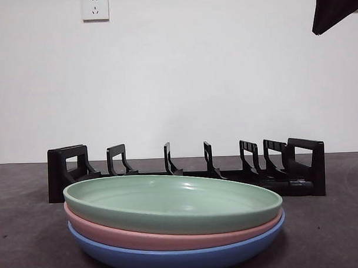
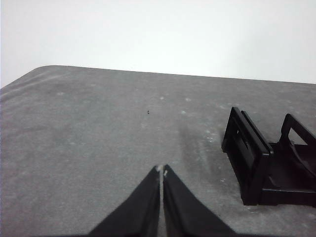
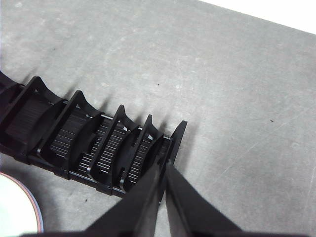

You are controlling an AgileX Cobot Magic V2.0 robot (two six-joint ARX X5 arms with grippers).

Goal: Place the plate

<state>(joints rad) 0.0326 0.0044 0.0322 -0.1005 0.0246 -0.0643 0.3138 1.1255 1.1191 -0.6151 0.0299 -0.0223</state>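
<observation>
Nearest the camera, three stacked plates sit on the table, the green plate on top of a pink and a blue one, just before the black rack. It looks rigid, smooth, probably slippery; its thin rim seems the only hold. The right gripper hangs above the rack's end, jaws closed and empty; the left gripper, likewise closed, waits aside.
</observation>
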